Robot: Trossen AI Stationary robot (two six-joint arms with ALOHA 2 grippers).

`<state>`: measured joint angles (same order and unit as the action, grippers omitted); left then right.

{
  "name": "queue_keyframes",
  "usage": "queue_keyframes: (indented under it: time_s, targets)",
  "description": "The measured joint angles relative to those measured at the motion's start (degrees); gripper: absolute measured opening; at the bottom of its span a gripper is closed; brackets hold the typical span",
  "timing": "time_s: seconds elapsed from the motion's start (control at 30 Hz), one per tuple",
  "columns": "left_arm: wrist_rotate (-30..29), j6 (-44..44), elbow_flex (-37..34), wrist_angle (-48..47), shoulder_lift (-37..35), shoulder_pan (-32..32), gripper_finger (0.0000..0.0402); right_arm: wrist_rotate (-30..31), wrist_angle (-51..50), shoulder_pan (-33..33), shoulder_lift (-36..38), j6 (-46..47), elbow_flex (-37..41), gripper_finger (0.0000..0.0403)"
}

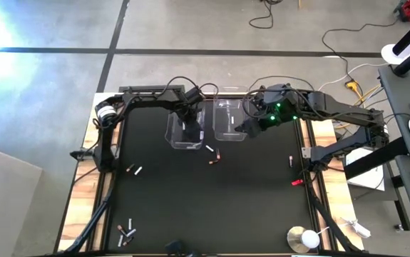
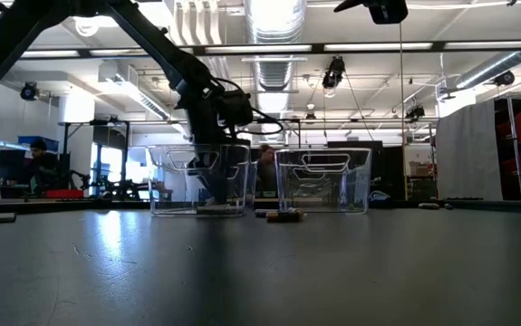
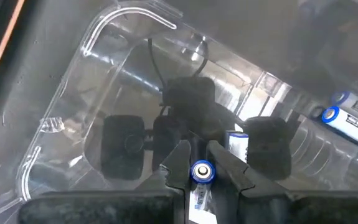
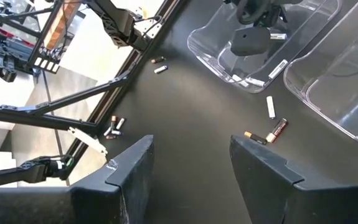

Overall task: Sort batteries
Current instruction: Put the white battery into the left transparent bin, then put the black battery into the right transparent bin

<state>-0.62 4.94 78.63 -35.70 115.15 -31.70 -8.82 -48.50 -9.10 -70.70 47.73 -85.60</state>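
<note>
The table [image 1: 212,207] is a black mat with wooden edges, and both arms reach toward its far side, where two clear bins sit side by side. The left bin [image 1: 184,128] has the left arm above it, and the right bin [image 1: 229,121] has the right arm at its right edge. The left gripper [image 3: 202,167] points down into the left bin with its fingers clamped on a silvery-white battery [image 3: 203,172] with a blue end, held upright between the tips; a second such battery [image 3: 353,122] with a blue end lies on that bin's floor. The right gripper [image 4: 191,162] hovers by the right bin with its fingers spread wide and nothing between them. Loose batteries are scattered over the mat: a white one [image 1: 209,148] lies just in front of the left bin, with a dark copper-ended pair [image 1: 214,159] near it, another pair [image 1: 134,170] sits toward the left side, a small cluster [image 1: 125,231] lies at the near left corner, and a single dark one [image 1: 290,160] rests near the right edge. A round metal disc [image 1: 304,238] stands at the near right corner, and a red clip [image 1: 297,182] lies by the right edge.
</note>
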Motion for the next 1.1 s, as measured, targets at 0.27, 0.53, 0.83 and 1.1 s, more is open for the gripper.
queue_keyframes:
  time_s: [0.27,0.53,0.83,1.1]
  targets:
    - [-0.46,-1.2,0.0,0.15,0.0,0.0,0.0032,0.01,-0.03,0.03,0.0,0.72,0.0,0.0201]
    - [-1.03,-2.09,0.0,0.53,0.0,0.0,0.0066,4.4,-3.41,0.83,-1.38,-8.24,1.73,0.0201]
    - [-0.98,-0.39,-0.04,0.03,-4.13,0.0,0.0112,5.83,-13.74,1.37,-8.8,-23.39,2.32,0.0201]
    - [-0.98,-0.45,-0.04,-2.02,-14.34,0.23,0.0119,8.94,-12.04,0.81,-15.74,-39.61,2.32,0.0201]
